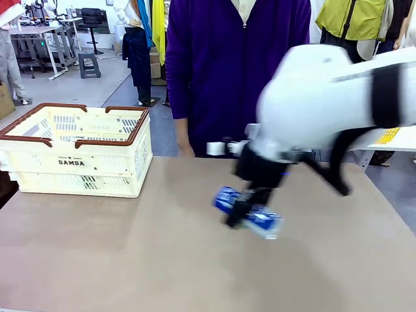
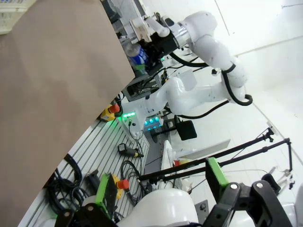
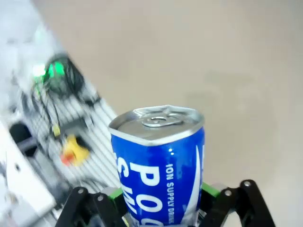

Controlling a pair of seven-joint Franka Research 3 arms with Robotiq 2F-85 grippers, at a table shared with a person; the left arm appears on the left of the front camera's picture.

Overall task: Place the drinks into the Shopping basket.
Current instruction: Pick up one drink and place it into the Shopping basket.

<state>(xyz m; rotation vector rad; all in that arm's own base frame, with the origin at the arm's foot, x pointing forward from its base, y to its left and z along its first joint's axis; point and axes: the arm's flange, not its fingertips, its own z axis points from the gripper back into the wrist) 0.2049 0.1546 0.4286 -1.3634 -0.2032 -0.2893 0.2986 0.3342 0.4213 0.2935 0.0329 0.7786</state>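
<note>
Your right jaws are clamped shut on a blue drink can [image 3: 158, 165], gripping it around its middle. In the right wrist view the can rises between the green pads [image 3: 113, 193], its silver top and pull tab pointing away and the words ION SUPPLY DRINK running down its side. From the front, the can hangs tilted, low over the tabletop [image 1: 162, 260] and right of centre, in front of the person in the purple top [image 1: 237, 65]. Motion blur hides whether it touches the surface. The Shopping basket [image 1: 78, 162] sits at the tabletop's far left, well apart from the can. Your left jaws stand wide open, with nothing between their green pads [image 2: 214, 172].
</note>
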